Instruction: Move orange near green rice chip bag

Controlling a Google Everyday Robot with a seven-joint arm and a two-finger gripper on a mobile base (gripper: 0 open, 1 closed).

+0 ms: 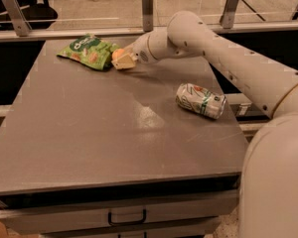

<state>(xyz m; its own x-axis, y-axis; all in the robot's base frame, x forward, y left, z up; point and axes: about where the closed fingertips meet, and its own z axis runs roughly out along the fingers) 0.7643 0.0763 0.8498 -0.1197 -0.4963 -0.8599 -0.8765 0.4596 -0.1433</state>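
Observation:
The green rice chip bag (88,50) lies flat at the far left of the grey table (89,133). The orange (118,54) sits right at the bag's right edge, between the fingers of my gripper (121,60). The gripper reaches in from the right on my white arm (223,53) and rests low at the table surface, opening around the orange. The fingers cover part of the fruit.
A white-and-green drink can (200,100) lies on its side at the table's right, under my arm. A rail with metal posts (147,4) runs behind the far edge. A drawer with a handle (126,216) is below the front edge.

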